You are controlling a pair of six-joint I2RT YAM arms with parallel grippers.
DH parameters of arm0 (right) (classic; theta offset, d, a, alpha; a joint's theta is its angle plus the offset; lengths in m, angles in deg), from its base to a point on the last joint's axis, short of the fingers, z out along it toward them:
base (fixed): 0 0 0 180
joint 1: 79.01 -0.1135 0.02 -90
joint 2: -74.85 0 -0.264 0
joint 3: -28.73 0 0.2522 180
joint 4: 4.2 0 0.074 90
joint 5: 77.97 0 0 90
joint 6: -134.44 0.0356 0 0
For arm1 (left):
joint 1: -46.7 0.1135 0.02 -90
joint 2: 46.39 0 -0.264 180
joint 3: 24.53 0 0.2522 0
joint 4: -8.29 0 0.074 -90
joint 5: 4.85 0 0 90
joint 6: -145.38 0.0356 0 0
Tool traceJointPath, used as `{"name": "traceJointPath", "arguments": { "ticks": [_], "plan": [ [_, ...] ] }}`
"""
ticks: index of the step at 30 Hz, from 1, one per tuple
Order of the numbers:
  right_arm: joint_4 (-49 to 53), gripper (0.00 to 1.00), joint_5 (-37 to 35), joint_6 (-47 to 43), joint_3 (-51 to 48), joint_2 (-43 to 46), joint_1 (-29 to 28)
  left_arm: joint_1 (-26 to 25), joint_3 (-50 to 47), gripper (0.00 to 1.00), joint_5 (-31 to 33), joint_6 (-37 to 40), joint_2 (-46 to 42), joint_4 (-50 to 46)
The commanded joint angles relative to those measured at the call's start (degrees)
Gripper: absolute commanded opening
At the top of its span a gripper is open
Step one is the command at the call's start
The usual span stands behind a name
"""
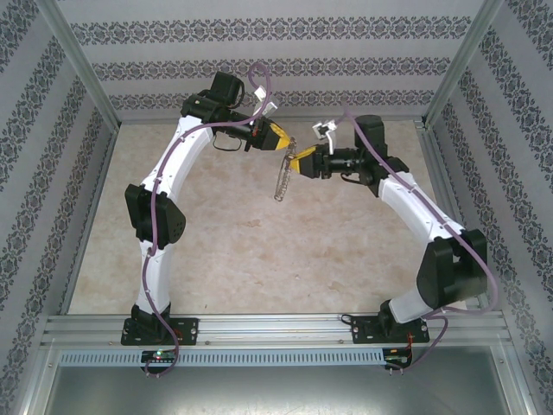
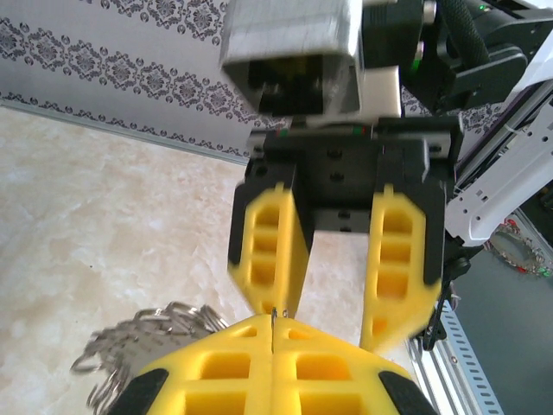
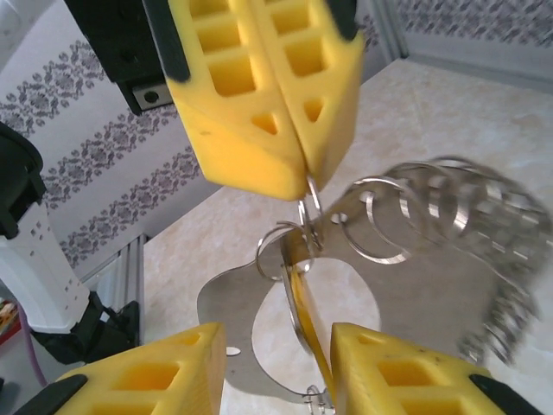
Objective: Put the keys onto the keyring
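Yellow with black is seen on the left gripper [image 1: 278,137] and the right gripper [image 1: 298,162], and there a silvery-grey keyring [image 1: 280,183] is shown beside a flat silvery piece [image 3: 304,311]. The table [image 1: 259,251] is marbled in pale beige. The walls [image 1: 259,35] are banded white with dark floral stripes.

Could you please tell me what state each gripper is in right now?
Left gripper: closed, holding the keyring.
Right gripper: open, holding nothing.
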Motion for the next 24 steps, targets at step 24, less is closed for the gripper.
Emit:
{"name": "traceJointPath", "arguments": {
  "ticks": [24],
  "plan": [
    [-13.6,0.31,1.15,10.0,2.84,-2.88,-1.11,0.05,0.05,0.0,-1.77,-0.77,-2.43,1.84]
  ]
}}
